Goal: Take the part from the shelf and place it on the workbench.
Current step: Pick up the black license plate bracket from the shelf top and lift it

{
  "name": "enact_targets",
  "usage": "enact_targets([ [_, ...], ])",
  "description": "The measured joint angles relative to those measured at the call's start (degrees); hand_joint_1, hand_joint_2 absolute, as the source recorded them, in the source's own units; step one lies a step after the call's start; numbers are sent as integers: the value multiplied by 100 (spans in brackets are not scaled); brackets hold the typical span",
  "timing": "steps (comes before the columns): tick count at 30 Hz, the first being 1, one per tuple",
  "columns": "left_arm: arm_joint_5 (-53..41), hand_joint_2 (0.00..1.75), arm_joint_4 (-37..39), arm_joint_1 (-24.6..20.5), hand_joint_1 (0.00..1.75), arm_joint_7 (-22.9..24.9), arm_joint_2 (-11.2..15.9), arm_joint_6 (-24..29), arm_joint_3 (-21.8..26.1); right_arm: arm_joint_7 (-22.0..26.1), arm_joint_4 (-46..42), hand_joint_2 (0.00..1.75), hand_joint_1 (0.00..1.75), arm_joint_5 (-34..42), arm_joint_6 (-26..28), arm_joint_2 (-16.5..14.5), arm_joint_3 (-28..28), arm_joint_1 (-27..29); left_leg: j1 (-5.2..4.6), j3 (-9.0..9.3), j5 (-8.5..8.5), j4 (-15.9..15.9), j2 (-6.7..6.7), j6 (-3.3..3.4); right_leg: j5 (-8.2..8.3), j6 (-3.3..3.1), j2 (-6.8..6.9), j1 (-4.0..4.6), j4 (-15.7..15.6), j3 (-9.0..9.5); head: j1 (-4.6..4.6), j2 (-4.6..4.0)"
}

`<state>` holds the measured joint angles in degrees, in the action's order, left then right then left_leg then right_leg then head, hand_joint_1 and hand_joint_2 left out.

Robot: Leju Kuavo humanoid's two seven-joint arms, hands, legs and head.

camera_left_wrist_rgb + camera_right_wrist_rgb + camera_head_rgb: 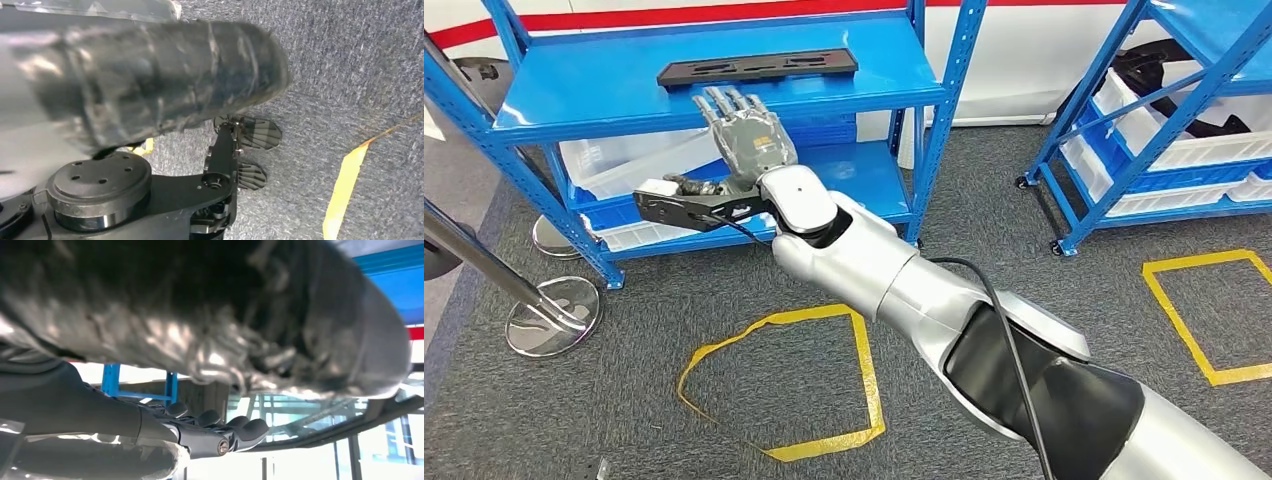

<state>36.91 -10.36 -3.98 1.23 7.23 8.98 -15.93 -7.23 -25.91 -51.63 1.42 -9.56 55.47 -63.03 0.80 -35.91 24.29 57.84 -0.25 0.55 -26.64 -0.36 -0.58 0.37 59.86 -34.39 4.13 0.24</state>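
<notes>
— Part: long, flat, black, lying across the top level of the blue shelf, about midway between its front and back edges and running along the shelf's length.

— And the right hand?

— Stretched out from the silver arm toward that shelf, fingers straight and apart, tips at the front lip of the top level, just short of the part and not touching it. Nothing in its grasp. The right wrist view shows the dark fingers extended side by side, with blue uprights behind them.

— Below the top level?

— A lower blue level holds clear plastic bins. A black bracket carrying the wrist camera juts sideways from the wrist.

— The left hand?

— The left wrist view looks down at grey carpet with a strip of yellow tape; a blurred dark shape takes up much of the frame, but the hand is open and empty.

— The floor in front?

— A yellow tape square lies on the carpet before the shelf, another tape outline farther right beside a second blue rack, and round metal stand bases at the left.
</notes>
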Motion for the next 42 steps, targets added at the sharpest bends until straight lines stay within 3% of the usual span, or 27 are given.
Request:
enact_targets([
  [2, -14, 0, 1, -3, 0, -13, 0, 8, -2, -33, 4, 0, 0, -31, -36, 87, -4, -22, 13, 69, 28, -26, 2, 63, -232, 50, 6, -11, 518, -255, 4, 0],
  [4, -16, 0, 2, -7, 0, -2, 0, 52, -7, -49, 14, 0, 0, -61, -88, 179, -6, -26, 4, 117, 72, -24, -1, 108, -452, 70, 10, -30, 1260, -699, 6, 0],
  [5, -8, 0, 2, -4, 0, 9, 0, 79, -10, -51, 20, 0, 0, -73, -112, 219, -6, -22, 1, 140, 97, -19, -6, 116, -444, 73, 10, -38, 1467, -864, 7, 0],
  [6, 1, 0, 2, -2, 0, 21, 0, 106, -14, -52, 25, 0, 0, -81, -128, 255, -8, -20, 0, 167, 127, -11, -11, 116, -327, 69, 11, -44, 1473, -937, 8, 0],
  [8, 16, 0, 2, -1, 0, 33, 0, 150, -17, -53, 29, 0, 0, -91, -146, 297, -11, -32, 0, 243, 204, 15, -23, 99, 145, 41, 10, -47, 882, -764, 10, 0],
  [10, 39, 0, 2, -6, 0, 54, 1, 198, -17, -53, 30, 0, 0, -102, -154, 320, -14, -46, -4, 298, 280, 30, -28, 60, 438, 0, -2, -35, 219, -480, -4, 0],
  [11, 58, 0, 3, -12, 0, 76, 3, 223, -17, -52, 30, 0, 0, -109, -156, 327, -14, -46, -8, 301, 303, 35, -30, 32, 466, -20, -9, -22, 36, -390, -13, 0],
  [13, 91, 0, 4, -16, 0, 135, 8, 266, -18, -52, 30, 0, 0, -125, -155, 345, -16, -32, -13, 291, 319, 24, -33, -23, 405, -57, -19, 4, -48, -335, -19, 0],
  [16, 106, 0, 4, -12, 0, 185, 15, 299, -20, -56, 22, 0, 0, -152, -137, 365, -25, -16, -5, 257, 420, 124, -17, -102, 374, -129, -19, -23, -107, -282, -20, 0],
  [17, 107, 0, 4, -20, 0, 191, 18, 304, -20, -56, 17, 0, 0, -161, -131, 366, -32, -16, -6, 152, 527, 339, -11, -118, 363, -155, -17, -36, -130, -247, -27, 0],
  [19, 108, 0, 4, -30, 0, 196, 23, 308, -20, -55, 15, 0, 0, -170, -127, 367, -49, 2, -5, -252, 789, 1072, -5, -133, 324, -200, -9, -33, -144, -180, -36, 0],
  [21, 107, 0, 4, -13, 0, 202, 26, 306, -22, -55, 16, 0, 0, -170, -140, 370, -58, 44, -5, -624, 820, 1607, -4, -150, 268, -218, -11, -23, -138, -116, -36, 0],
  [22, 107, 0, 4, -2, 0, 205, 26, 305, -27, -55, 16, 0, 0, -170, -151, 372, -61, 60, -5, -685, 687, 1598, -3, -155, 236, -218, -16, -21, -130, -81, -36, 0],
  [23, 105, 0, 4, 1, 0, 208, 27, 303, -32, -55, 16, 0, 0, -170, -163, 373, -66, 65, -5, -626, 438, 1340, -2, -152, 197, -214, -22, -20, -116, -38, -37, 0],
  [25, 101, 0, 5, -9, 0, 208, 30, 300, -42, -54, 16, 0, 0, -170, -180, 376, -89, 48, -16, -360, -17, 608, 6, -121, 117, -190, -30, -16, -95, 33, -39, 0],
  [26, 99, 0, 5, -18, 0, 207, 31, 300, -45, -53, 15, 0, 0, -170, -187, 378, -101, 33, -33, -229, -129, 293, 7, -94, 86, -170, -35, -10, -85, 46, -42, 0],
  [30, 99, 0, 7, -25, 0, 210, 34, 297, -56, -50, 13, 0, 0, -170, -199, 390, -125, 19, -55, -94, -53, 25, -2, 10, 36, -59, -30, -6, -72, 14, -50, 0],
  [32, 96, 0, 7, -19, 0, 211, 34, 298, -57, -46, 13, 0, 0, -174, -218, 394, -129, 4, -23, -17, -37, -32, 0, 64, -96, 8, -15, -5, 182, -98, -38, 0],
  [35, 90, 0, 7, -28, 0, 210, 35, 296, -61, -41, 14, 0, 0, -184, -282, 401, -131, 16, -20, 89, 33, -48, 0, 133, -438, 70, -4, -35, 1210, -691, -28, 0],
  [36, 90, 0, 7, -28, 0, 209, 35, 295, -63, -40, 15, 0, 0, -186, -308, 404, -131, 37, -19, 121, 64, -42, -4, 138, -456, 81, -2, -51, 1460, -878, -28, 0],
  [37, 91, 0, 7, -25, 0, 209, 35, 293, -67, -40, 16, 0, 0, -186, -329, 408, -131, 55, -18, 155, 100, -32, -9, 133, -367, 90, 0, -68, 1515, -974, -26, 0],
  [38, 97, 0, 7, -22, 0, 207, 34, 291, -71, -39, 16, 0, 0, -186, -347, 410, -131, 63, -15, 191, 141, -16, -16, 124, -181, 94, 3, -84, 1358, -959, -26, 0],
  [40, 116, 0, 7, -19, 0, 196, 33, 285, -81, -39, 16, 0, 0, -188, -369, 412, -131, 46, -12, 258, 244, 36, -31, 85, 272, 85, 4, -98, 668, -696, -28, 0],
  [42, 132, 0, 7, -28, 0, 182, 33, 292, -89, -35, 15, 0, 0, -195, -390, 411, -131, 16, -22, 276, 329, 89, -40, 19, 426, 40, -8, -83, 149, -456, -32, 0],
])
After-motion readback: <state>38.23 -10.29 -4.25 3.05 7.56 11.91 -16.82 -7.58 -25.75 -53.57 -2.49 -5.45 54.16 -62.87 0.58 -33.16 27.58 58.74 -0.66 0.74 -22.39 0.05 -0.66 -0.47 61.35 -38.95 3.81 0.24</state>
